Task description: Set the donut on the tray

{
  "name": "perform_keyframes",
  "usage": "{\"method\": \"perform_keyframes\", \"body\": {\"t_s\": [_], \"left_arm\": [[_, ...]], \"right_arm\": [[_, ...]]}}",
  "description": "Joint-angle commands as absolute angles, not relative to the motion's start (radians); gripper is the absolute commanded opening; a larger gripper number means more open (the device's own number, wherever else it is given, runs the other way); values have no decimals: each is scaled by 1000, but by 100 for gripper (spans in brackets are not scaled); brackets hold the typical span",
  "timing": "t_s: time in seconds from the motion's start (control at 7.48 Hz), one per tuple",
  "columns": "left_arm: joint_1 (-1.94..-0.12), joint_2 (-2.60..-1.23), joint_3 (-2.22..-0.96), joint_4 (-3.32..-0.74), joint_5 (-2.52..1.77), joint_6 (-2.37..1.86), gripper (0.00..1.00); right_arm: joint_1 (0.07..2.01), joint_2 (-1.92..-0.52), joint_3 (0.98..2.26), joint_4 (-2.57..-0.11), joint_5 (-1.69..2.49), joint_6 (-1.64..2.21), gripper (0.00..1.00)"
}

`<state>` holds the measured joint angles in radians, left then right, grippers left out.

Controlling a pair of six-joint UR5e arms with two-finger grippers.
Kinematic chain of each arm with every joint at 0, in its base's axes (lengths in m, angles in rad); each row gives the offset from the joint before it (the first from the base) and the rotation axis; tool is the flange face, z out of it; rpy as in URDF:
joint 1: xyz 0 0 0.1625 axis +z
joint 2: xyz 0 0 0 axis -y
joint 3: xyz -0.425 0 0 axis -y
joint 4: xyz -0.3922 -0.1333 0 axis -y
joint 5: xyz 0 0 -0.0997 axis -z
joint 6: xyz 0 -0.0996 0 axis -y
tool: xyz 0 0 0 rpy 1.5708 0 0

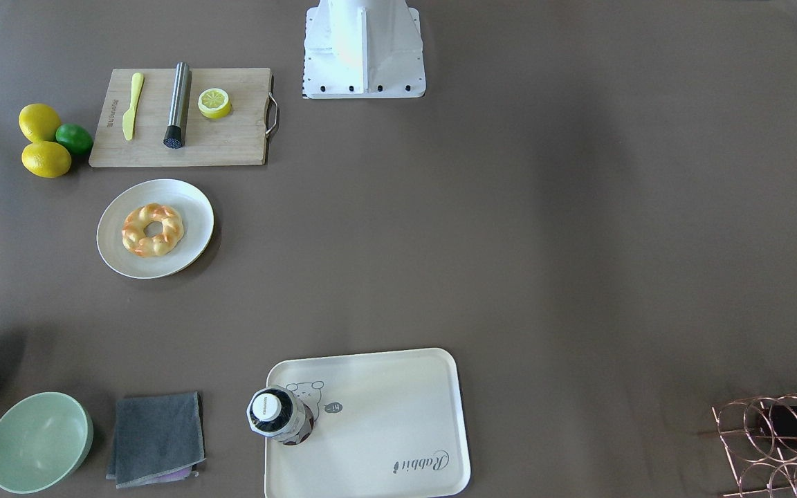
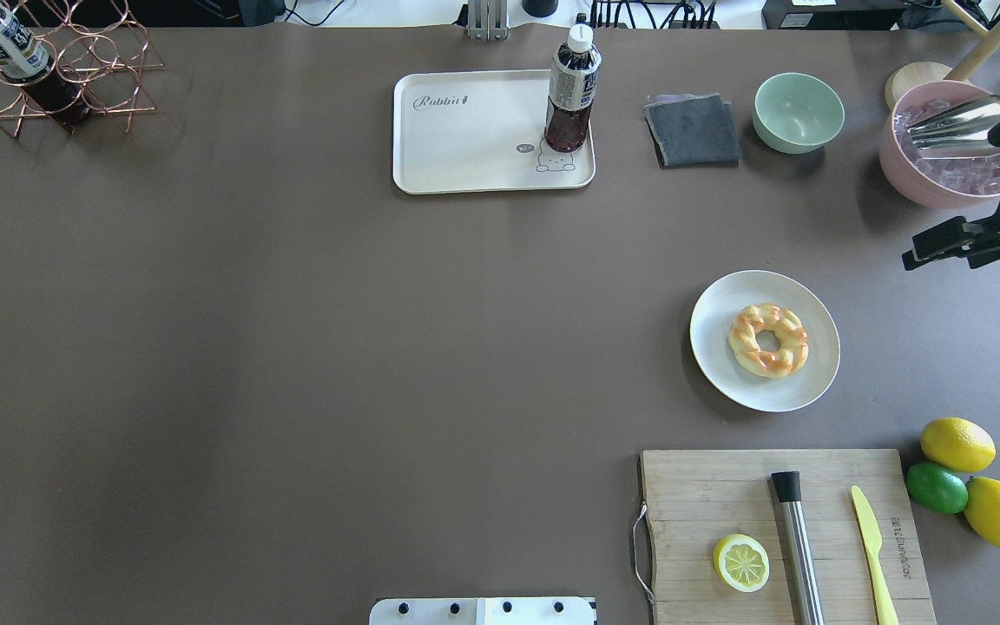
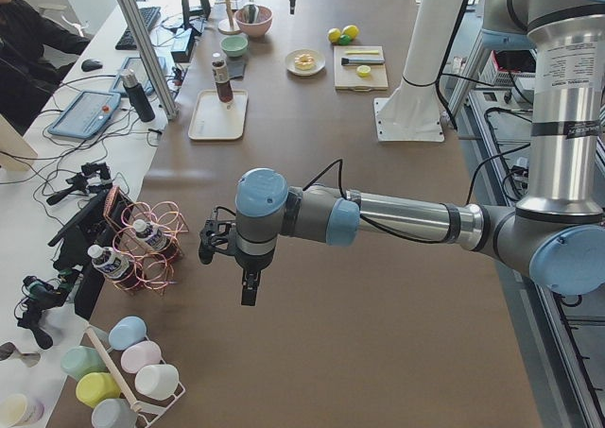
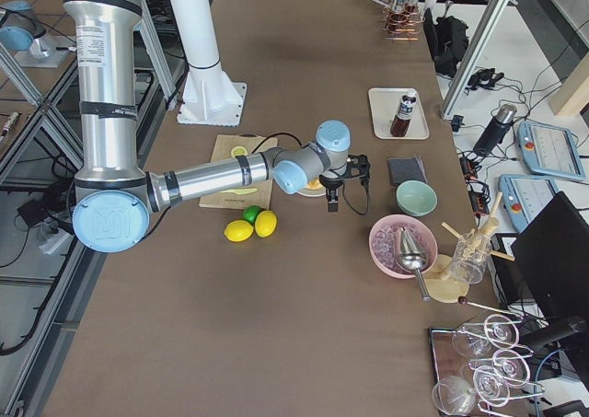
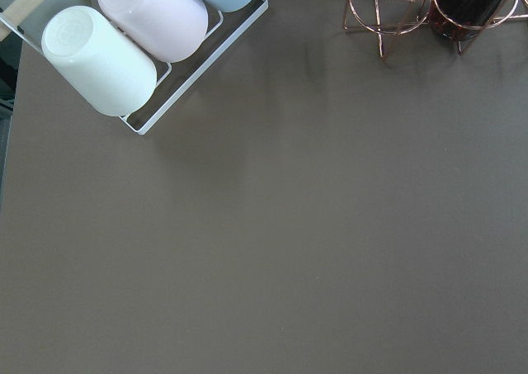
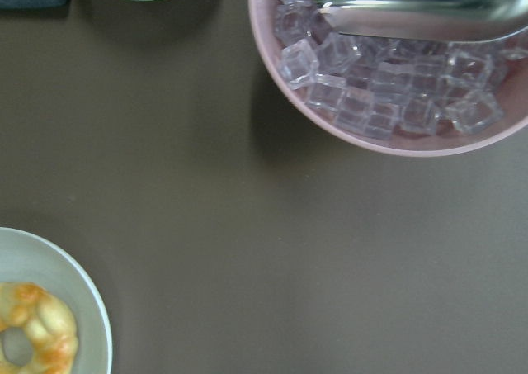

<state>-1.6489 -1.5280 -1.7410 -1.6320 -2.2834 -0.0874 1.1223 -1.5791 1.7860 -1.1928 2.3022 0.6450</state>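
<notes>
The donut point(image 2: 768, 340) lies flat on a round plate point(image 2: 819, 317), a little right of the plate's middle in the overhead view. The plate sits on the table point(image 2: 292, 347) on the robot's right side, between a cutting board point(image 2: 708, 503) nearer the robot and a green bowl point(image 2: 799, 111) farther off. The tray point(image 2: 465, 139) lies at the far edge of the table, well apart from the plate. A dark bottle point(image 2: 571, 87) stands upright in the tray's right-hand corner, by the small cartoon print (the rest of the tray surface is bare).

The right gripper point(image 4: 333, 205) points down above the table beside the plate, between it and a pink bowl point(image 2: 899, 169) holding ice cubes and a metal scoop. Its wrist camera shows the plate's edge and part of the donut at the lower left, and the pink bowl at the upper right. None of its fingers show there, so I cannot tell how far the jaws are open; nothing is seen in its grasp.

The left gripper point(image 3: 248, 296) hangs above the table at the opposite end, near a copper wire rack point(image 3: 151, 244) with bottles in it. It appears only in the side view, so I cannot tell how its jaws stand.

On the cutting board lie a lemon half point(image 2: 741, 562), a metal tube and a yellow knife.
</notes>
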Motion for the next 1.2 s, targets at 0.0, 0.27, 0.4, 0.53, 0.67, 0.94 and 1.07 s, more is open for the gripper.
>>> {"method": "perform_keyframes", "body": {"t_s": [0.0,0.27,0.4,0.53,0.67,0.94,1.07], "left_arm": [[-1649,-1528,-1740,-1632,-2283,-87,98],[-1649,-1528,-1738,-1632,-2281,-87,98],[-1649,-1528,-1736,-1632,-2280,-87,98],[-1649,-1526,-1736,-1632,-2278,-87,98],[-1649,-1526,-1735,-1632,-2278,-87,98],[-1651,-1526,-1735,-1634,-2276,-86,98],[-1652,-1525,-1735,-1634,-2275,-86,98]], "right_arm": [[964,-1577,1784,-1120,2212,790,100],[907,-1574,1741,-1059,2169,790,100],[891,-1574,1708,-1017,2168,792,100],[878,-1574,1683,-990,2163,792,100],[870,-1574,1677,-988,2160,792,100],[853,-1572,1677,-989,2160,811,98],[842,-1568,1677,-988,2157,831,82]]}}
